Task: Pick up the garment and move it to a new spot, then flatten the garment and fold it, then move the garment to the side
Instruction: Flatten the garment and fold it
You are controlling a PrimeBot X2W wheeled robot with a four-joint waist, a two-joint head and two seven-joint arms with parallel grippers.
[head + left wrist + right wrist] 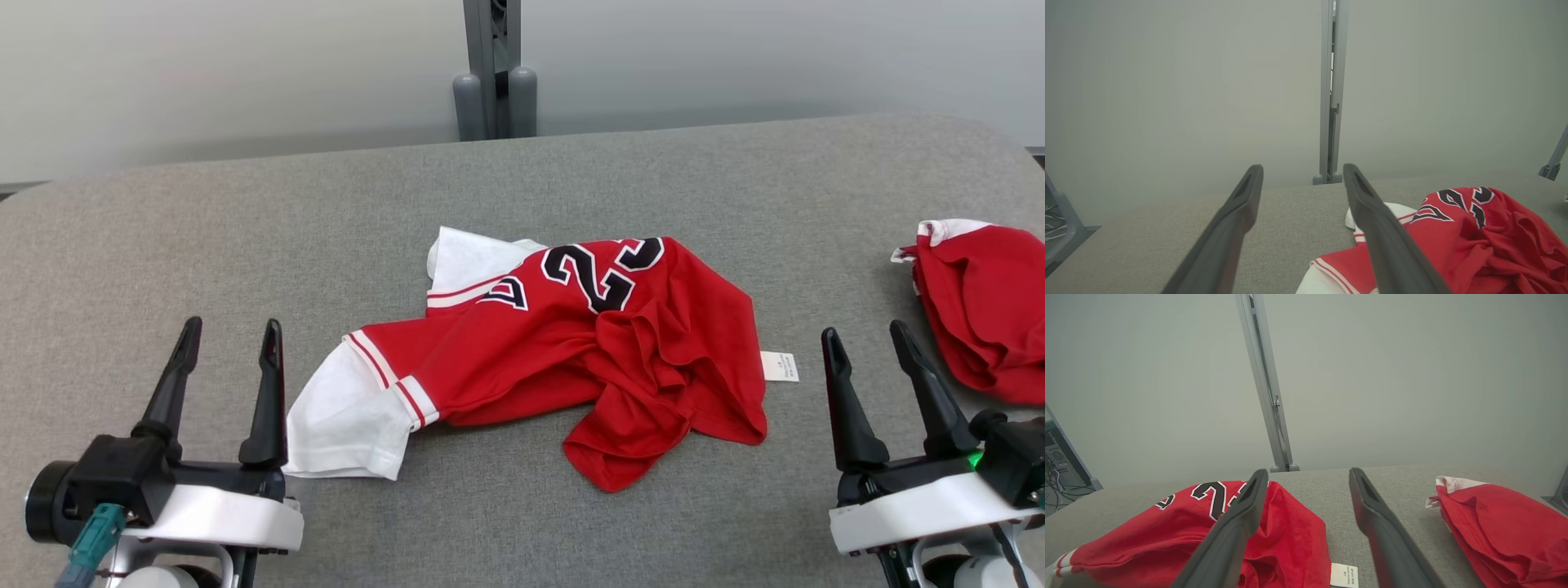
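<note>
Cloth of a grey weave covers the table (163, 245) in the head view, with a pale blank wall (245, 73) behind it and a grey post (490, 65) rising at the far edge. The jersey (571, 343) lies crumpled near the middle of the table: red body, white sleeves with red stripes at the seams, black number 23 edged in white, hem bunched in folds toward the near side. A white label (779, 366) sticks out flat at its right edge. A second red garment (988, 310) sits folded at the table's right edge, well apart from the jersey. The left gripper (232, 324) stands at the lower left, just beside the white sleeve, fingers spread and empty. The right gripper (864, 329) stands at the lower right, between the label and the second garment, also spread and empty.

In the left wrist view the two fingers are parted over bare cloth; the jersey fills the lower right, and one finger crosses in front of its sleeve.

In the right wrist view the parted fingers frame bare table and the label, with the jersey low on the left and the second garment on the right. Cables (1055, 473) show at the far left edge.
</note>
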